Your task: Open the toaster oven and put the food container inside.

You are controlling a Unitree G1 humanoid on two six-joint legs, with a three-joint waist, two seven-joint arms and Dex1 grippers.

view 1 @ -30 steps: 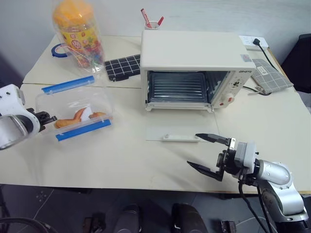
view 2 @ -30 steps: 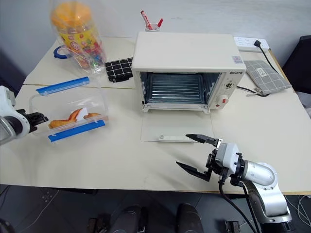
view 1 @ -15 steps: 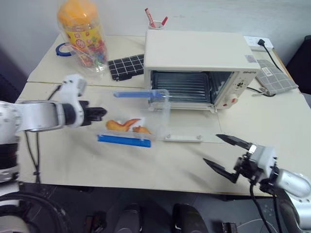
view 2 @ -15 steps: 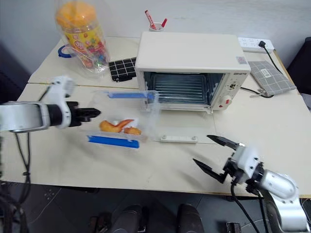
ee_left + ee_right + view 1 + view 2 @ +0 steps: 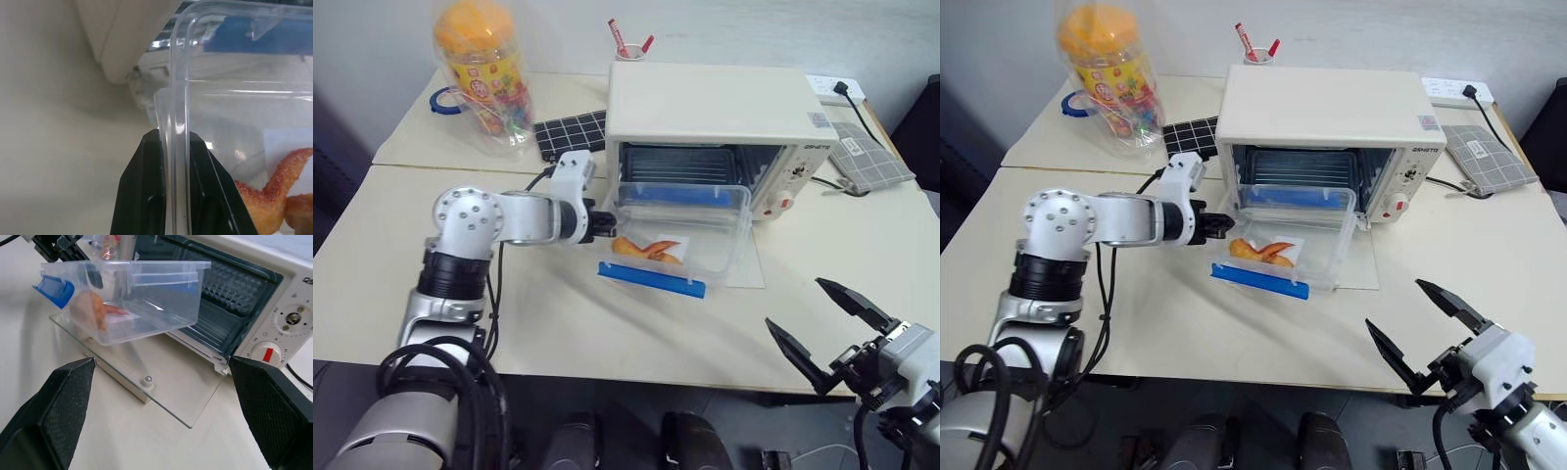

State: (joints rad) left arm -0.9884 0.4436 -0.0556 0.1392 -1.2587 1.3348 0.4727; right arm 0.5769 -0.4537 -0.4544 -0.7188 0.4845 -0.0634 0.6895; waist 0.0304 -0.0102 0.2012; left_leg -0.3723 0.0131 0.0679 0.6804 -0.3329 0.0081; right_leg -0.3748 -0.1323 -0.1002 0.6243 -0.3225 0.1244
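Food container (image 5: pixel 680 235), a small clear plastic box with blue side clips and orange-brown pieces inside, now hangs over the lowered glass door (image 5: pixel 161 396) at the mouth of the boxy cream-white toaster oven (image 5: pixel 710 117), carried in from the far left. The left gripper (image 5: pixel 1219 224) pinches its rim; the right gripper (image 5: pixel 1420 328) waits wide open. Only the push inside seems left.

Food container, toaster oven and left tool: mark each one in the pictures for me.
Food container (image 5: pixel 1322 211): right eye view, on its clear far wall.
Toaster oven (image 5: pixel 705 98): left eye view, on its cream top panel.
Left tool (image 5: pixel 174 147): left wrist view, between the fingertips pinching the container's rim.
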